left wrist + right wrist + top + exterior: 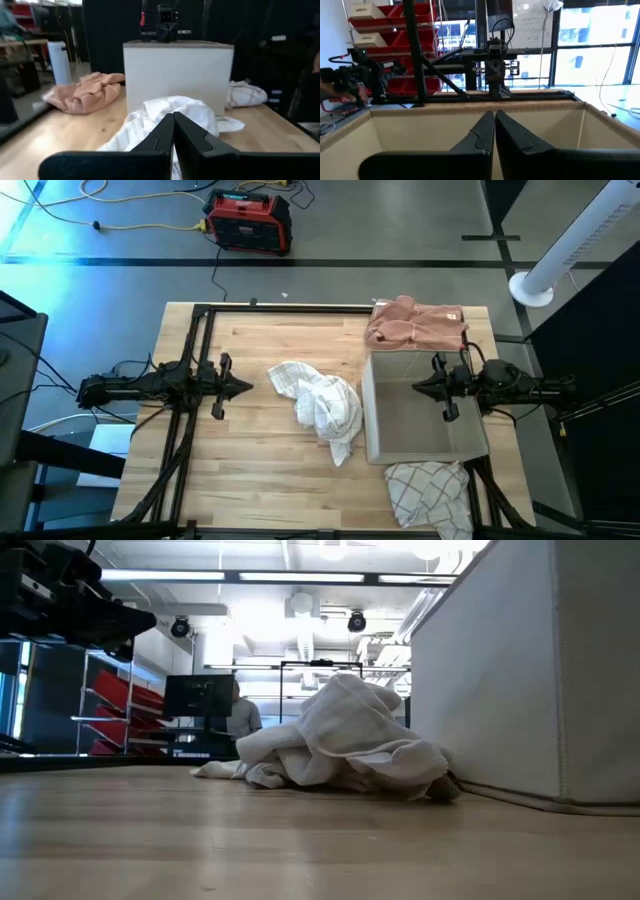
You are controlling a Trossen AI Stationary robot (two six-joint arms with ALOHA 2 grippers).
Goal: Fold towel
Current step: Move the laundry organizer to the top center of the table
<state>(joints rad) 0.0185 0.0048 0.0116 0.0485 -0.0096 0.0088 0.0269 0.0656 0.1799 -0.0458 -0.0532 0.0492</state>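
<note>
A white towel (322,404) with a faint grey check on part of it lies crumpled at the middle of a pale wooden table (260,480). To its right stands a box (420,409) of off-white fabric, cream inside. At the far right lies a salmon-pink cloth (415,324). At the near right lies a white cloth (428,492) with a dark grid pattern. Both arms and the table frame are black. On the grey floor beyond the table sits a red and black case (249,221) with yellow cables around it.
</note>
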